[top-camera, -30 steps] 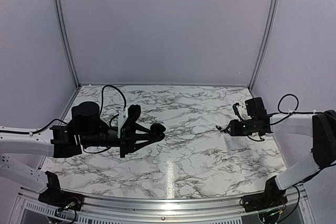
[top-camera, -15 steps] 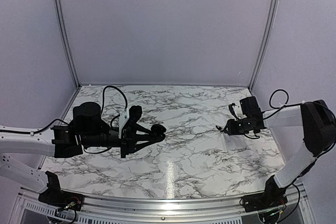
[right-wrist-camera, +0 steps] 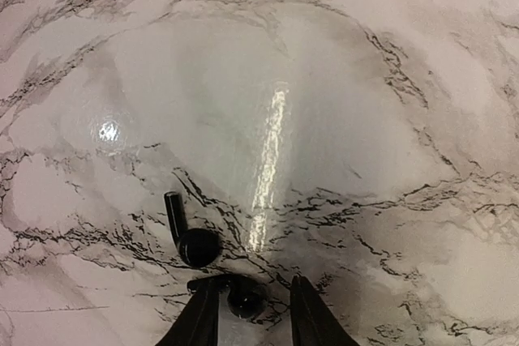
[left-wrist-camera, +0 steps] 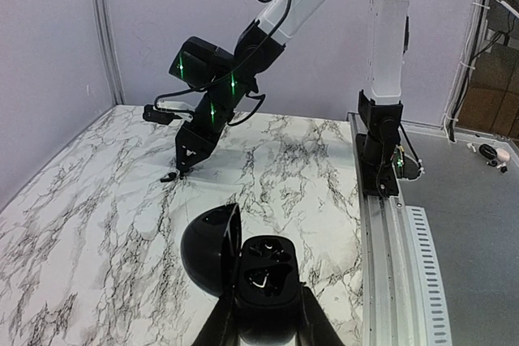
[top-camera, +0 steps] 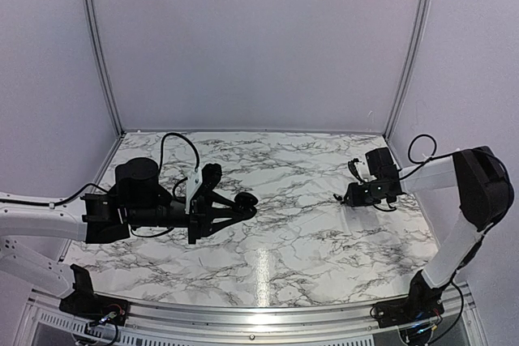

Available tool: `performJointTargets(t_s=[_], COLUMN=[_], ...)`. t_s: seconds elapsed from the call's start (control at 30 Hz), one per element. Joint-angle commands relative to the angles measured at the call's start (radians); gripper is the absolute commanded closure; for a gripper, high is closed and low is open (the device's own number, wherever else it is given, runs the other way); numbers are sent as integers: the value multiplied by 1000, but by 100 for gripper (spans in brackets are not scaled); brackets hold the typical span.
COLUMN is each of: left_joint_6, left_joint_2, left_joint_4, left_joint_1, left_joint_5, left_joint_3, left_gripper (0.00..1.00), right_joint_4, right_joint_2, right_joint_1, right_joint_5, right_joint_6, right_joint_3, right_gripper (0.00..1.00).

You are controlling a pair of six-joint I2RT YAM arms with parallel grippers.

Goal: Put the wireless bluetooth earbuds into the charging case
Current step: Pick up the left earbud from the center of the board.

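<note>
L gripper (left-wrist-camera: pixel 268 304) is clamped on the glossy black rounded clamshell charging case (left-wrist-camera: pixel 263 263). It holds the case above the white, grey-veined marble-look tabletop (left-wrist-camera: pixel 97 224) w/ the hinged lid (left-wrist-camera: pixel 212 247) swung open to one side. The moulded wells face up and look empty, tho hard to be sure.

R gripper (right-wrist-camera: pixel 254 285) is down at the table on the R side, well apart from the case. Its jaws are narrow but not yet closed: they straddle a small round black earbud (right-wrist-camera: pixel 245 299), one finger about touching it, a gap showing on the other side. A second black earbud w/ a short stem (right-wrist-camera: pixel 183 234) lies just beside, outside the jaws.

Handling, as I judge it: buds are tiny, v. light, hard smooth plastic w/ rounded bodies — likely to squirt out or roll if pinched off-centre. Best grip is prob. across the widest part of the round body, or the stem where there is one, w/ light force. The tabletop is shiny & slick, so a nudged bud would skid, and the neighbour is close enough to get knocked. The case is rigid & slippery too. Its hinge looks like the weak spot — so seat gently, bud lined up w/ its well.
</note>
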Motion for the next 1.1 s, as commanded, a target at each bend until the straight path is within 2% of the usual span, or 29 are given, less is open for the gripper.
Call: performJointTargets(t_s=[0.0,0.47,0.63,0.87,1.07], left_joint_6=[16,12,12,1,-22], left_joint_2=[10,6,-1,-15,-18], left_joint_4=[28,28,30,67,98], left_joint_1=[5,5,7,17,34], left_joint_5=[-11,-11,-12,-12,39], left_joint_3=[28,26,20,-13,-32], left_gripper=[93,93,94,96,96], right_joint_4=[17,14,8,4,5], right_joint_2=[10,33,15,-102,-274], right_joint_1=[-9,-8,-7,32,134], right_joint_5=[-1,-27,-46,-73,-87], right_joint_6=[-21,-36,-39,-47,-60], right_joint_3=[33,24,20,-15,-52], right_gripper=[71,76,84,89,90])
